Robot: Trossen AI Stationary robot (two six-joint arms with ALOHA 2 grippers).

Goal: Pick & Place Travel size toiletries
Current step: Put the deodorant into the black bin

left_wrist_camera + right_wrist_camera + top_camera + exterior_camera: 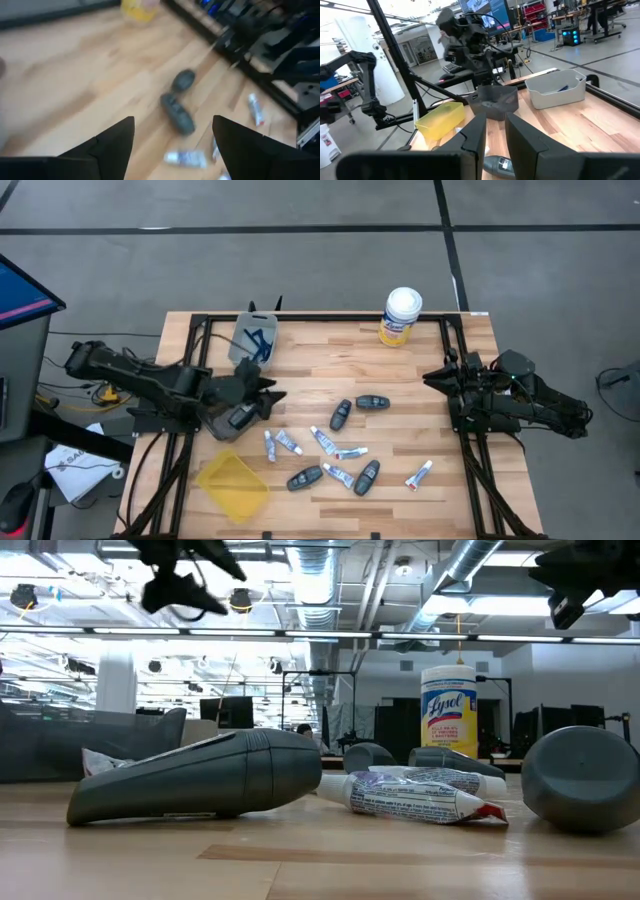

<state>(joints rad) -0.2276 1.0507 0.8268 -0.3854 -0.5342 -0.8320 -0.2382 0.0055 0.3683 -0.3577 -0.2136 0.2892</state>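
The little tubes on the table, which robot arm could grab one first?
Probably the left. Its open, empty claw hovers right beside the tubes, while the right claw waits at the table's right edge.

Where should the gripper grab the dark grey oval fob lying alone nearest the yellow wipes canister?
Judging from above, take the dark grey oval fob across its narrow middle, coming straight down. It lies flat on the wooden table with its long axis left-right, bare wood on both long sides, so fingers should straddle its short width.

We see a Lysol canister (402,316) at the tabletop's (420,400) far edge, a clear bin (253,340) far-left, a yellow bin (232,485) near-left.
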